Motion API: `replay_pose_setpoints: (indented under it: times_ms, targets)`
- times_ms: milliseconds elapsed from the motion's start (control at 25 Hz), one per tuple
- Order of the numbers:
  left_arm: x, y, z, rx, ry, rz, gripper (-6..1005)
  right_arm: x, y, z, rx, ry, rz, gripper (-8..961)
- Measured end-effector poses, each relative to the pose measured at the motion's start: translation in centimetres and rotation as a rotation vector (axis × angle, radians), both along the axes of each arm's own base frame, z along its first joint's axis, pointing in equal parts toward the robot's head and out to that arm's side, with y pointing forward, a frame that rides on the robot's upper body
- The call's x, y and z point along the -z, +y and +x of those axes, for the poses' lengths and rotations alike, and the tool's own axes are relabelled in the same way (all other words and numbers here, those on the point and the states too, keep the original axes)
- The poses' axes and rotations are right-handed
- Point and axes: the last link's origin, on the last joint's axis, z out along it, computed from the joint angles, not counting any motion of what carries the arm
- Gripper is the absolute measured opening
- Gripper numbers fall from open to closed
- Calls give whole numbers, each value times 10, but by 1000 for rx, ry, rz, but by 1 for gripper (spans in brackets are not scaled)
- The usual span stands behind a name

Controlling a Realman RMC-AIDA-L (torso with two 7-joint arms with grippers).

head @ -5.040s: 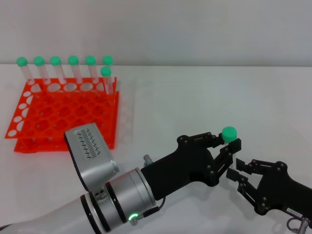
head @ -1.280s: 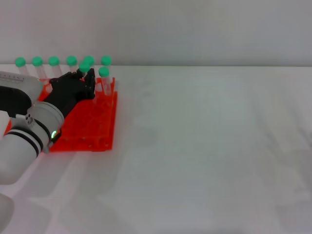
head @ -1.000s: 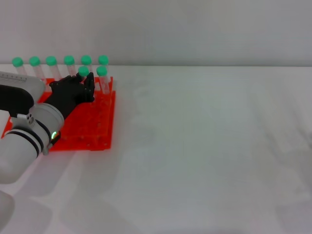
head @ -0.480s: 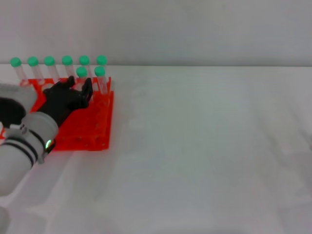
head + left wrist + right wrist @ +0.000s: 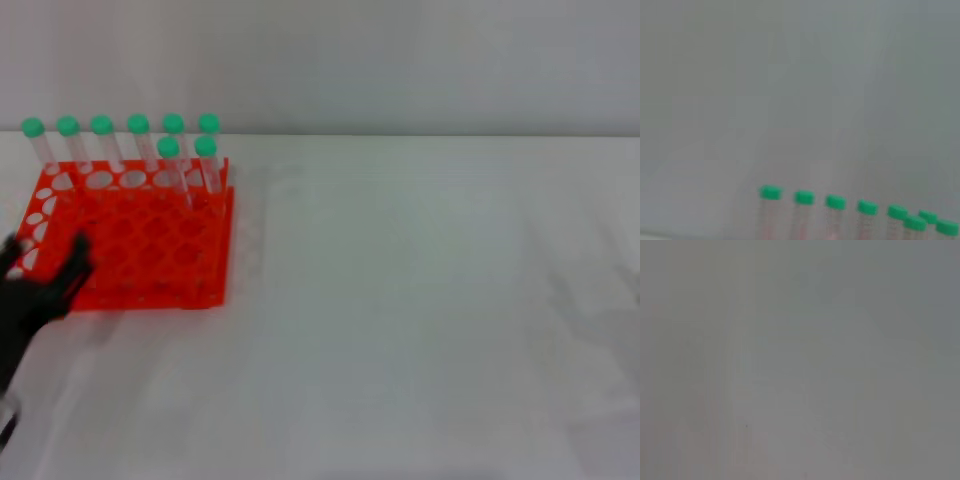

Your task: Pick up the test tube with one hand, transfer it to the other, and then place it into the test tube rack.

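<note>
A: Far left in the head view, what's the dark shape?

B: The left gripper (image 5: 40,285), blurred, raised above the bench (image 5: 420,300) just in front of the test tube rack (image 5: 150,240). Its fingers (image 5: 75,262) look spread wide, holding nothing.

A: And the test tube?

B: The test tube (image 5: 170,165) stands upright in the rack's second row, beside another green-capped one. Six more line the back row.

A: The right gripper?

B: Not visible anywhere.
</note>
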Motion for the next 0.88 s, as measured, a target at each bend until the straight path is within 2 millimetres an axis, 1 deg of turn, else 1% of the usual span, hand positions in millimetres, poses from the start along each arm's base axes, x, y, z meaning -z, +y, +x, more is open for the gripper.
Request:
replay_pose_setpoints:
  times_ms: [80,120,200,280,360,880]
  targets:
    - [-6,-29,-10,2,-31,42,787,0,-1,1,5,0,0,875]
    - [-8,-40,-14,1,-43,55,808,0,-2,2,8,0,0,875]
    - [-12,-61,-21,-1,-79,74,851,1,-3,3,15,-1,-5,875]
    - [-16,-74,-24,0,-119,89,893,2,-3,5,29,-4,-16,875]
    - [-18,-80,-26,-1,-132,100,890,3,-2,7,42,-6,-23,875]
    - [-15,-86,-30,-17,-130,81,884,6,-10,13,74,6,-27,875]
